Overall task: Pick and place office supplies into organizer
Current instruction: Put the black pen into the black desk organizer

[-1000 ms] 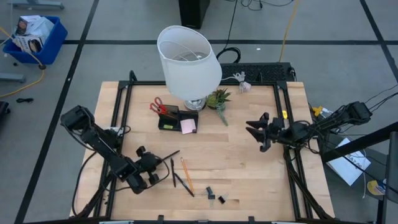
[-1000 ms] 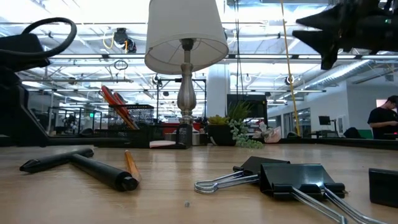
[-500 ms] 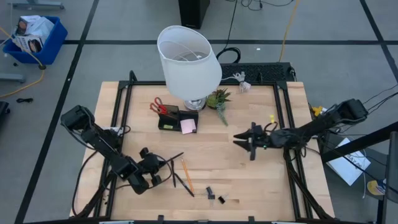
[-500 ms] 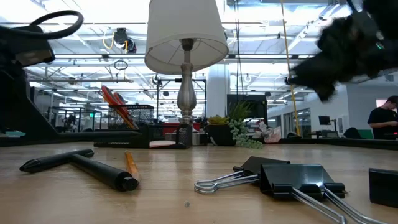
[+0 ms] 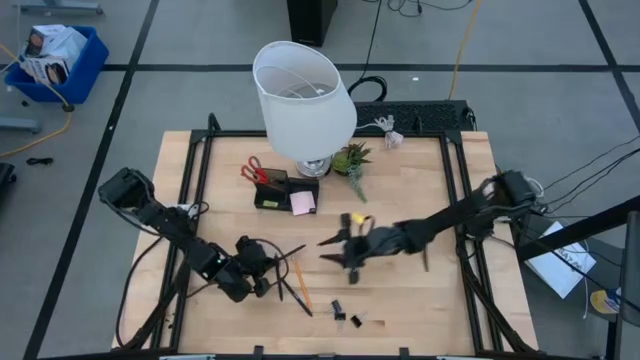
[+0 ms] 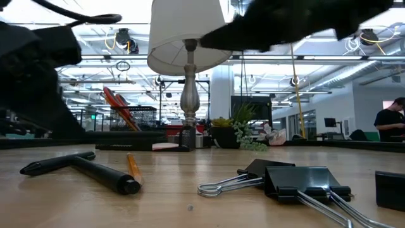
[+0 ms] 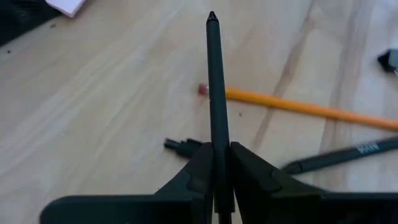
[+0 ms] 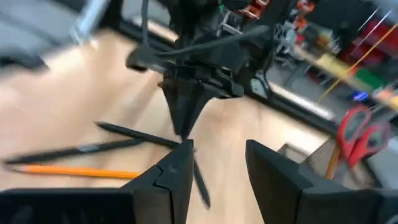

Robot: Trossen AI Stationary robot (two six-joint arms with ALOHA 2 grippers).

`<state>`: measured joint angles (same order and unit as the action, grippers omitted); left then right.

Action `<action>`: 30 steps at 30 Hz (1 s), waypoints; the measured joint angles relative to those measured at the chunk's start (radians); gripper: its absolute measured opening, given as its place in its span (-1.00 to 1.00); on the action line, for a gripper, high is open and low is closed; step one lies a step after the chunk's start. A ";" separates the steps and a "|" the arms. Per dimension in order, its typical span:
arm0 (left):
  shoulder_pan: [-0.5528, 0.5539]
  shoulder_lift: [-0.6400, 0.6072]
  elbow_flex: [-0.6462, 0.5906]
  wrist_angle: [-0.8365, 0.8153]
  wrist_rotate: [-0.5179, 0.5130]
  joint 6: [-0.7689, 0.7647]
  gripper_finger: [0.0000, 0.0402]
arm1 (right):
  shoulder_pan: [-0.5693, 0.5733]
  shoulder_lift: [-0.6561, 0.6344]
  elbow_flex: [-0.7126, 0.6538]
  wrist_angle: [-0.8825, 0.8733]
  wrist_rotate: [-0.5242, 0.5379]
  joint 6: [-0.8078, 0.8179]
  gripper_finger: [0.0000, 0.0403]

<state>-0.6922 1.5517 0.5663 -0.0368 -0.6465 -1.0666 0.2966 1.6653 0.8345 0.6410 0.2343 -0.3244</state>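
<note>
While the left gripper (image 7: 221,165) clamps a black pen (image 7: 215,93) (tip straight ahead), the right gripper (image 8: 214,168) hangs parted.

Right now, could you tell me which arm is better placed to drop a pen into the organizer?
Left. The left gripper is already shut on a black pen, while the right gripper is open and empty; the organizer stands beyond both.

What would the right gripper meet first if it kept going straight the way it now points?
Probably the black pen held in the left gripper, which sits directly ahead of the open right gripper in its wrist view. Depth is unclear, so a near miss is possible.
</note>
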 joint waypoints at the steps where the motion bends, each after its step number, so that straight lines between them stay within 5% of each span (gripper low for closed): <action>1: 0.010 0.000 0.000 0.004 0.000 -0.003 -0.80 | 0.007 0.039 0.034 -0.006 0.033 -0.052 -0.30; 15: 0.097 0.000 0.000 0.162 0.072 -0.034 -0.73 | 0.151 0.340 0.359 -0.170 0.421 -0.505 -0.18; 24: 0.139 -0.001 0.000 0.329 0.107 0.019 -0.85 | 0.155 0.426 0.365 -0.136 0.529 -0.564 0.02; 30: 0.177 -0.001 0.000 0.350 0.160 0.012 -0.72 | 0.145 0.446 0.365 -0.115 0.551 -0.607 0.02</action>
<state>-0.5151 1.5509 0.5663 0.3134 -0.4862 -1.0549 0.4416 2.1108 1.1991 0.5258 0.7851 -0.9319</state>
